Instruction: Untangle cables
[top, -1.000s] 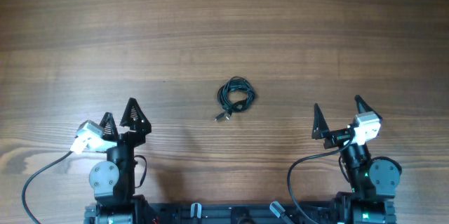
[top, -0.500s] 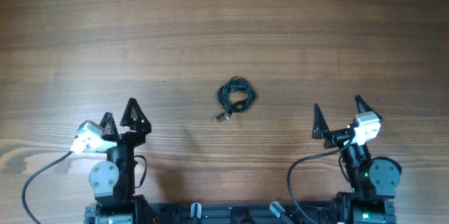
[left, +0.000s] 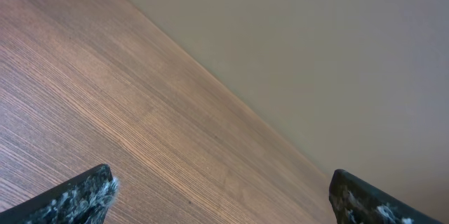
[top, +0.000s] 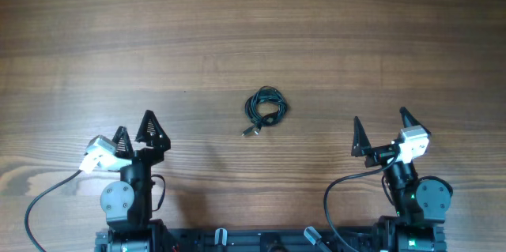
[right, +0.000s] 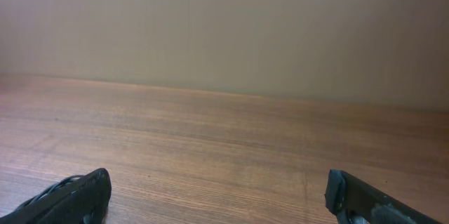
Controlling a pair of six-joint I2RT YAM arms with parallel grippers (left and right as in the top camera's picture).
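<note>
Wood-grain counter [top: 253,15] carries one small knotted coil of cables [top: 266,108] near its middle. We see the left gripper [top: 134,129] and right gripper [top: 381,122] parked along the near edge, well apart from the coil, jaws spread wide and empty. We judge they are poised before a first reach. Nothing has shifted since the earlier frame.

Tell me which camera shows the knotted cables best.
Overhead: the whole coil of cables lies on the table, one plug end sticking out. Left wrist shows none of them; right wrist at most a dark sliver at its lower-left edge.
</note>
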